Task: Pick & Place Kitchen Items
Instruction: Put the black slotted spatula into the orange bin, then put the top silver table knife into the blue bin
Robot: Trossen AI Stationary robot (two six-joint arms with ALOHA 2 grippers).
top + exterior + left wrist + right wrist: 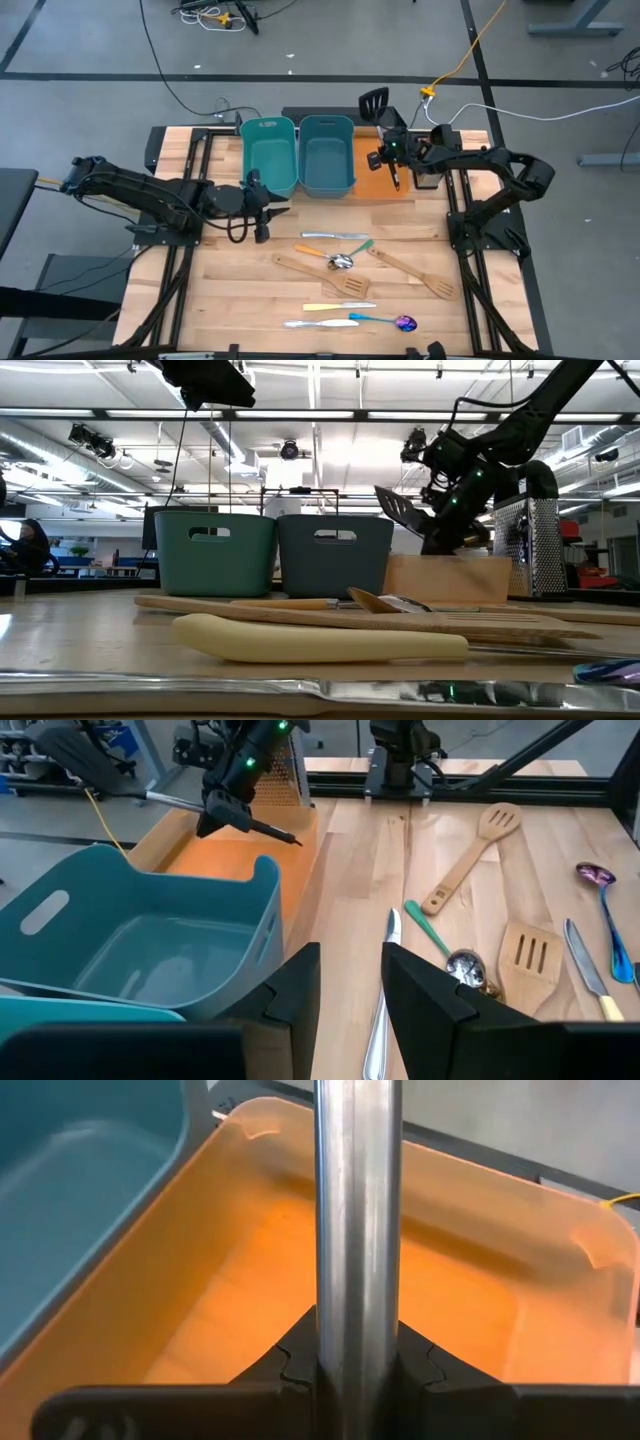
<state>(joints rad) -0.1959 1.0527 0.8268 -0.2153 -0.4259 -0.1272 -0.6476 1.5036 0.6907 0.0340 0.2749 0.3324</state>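
Wooden bench (240, 300) with scattered utensils; right pincer (385, 157) clamped on black slotted spatula (374, 102) above orange tray (368, 185); left pincer (278, 208) partly open, empty.

Right arm: reaches left at far right, right gripper (385, 158) raised, fingers clamped on held item. Left arm: extends right at mid-left, left gripper (270, 207) raised, fingers parted, nothing held.

We see even, bright overhead light from ceiling strip lamps (320, 415) at twelve o'clock, flaring white. Shadows on the wooden table (250, 290) stay soft. Nearest the low camera, the cream-handled cutlery (320, 640) blurs; glare streaks the metal handle (357, 1220).
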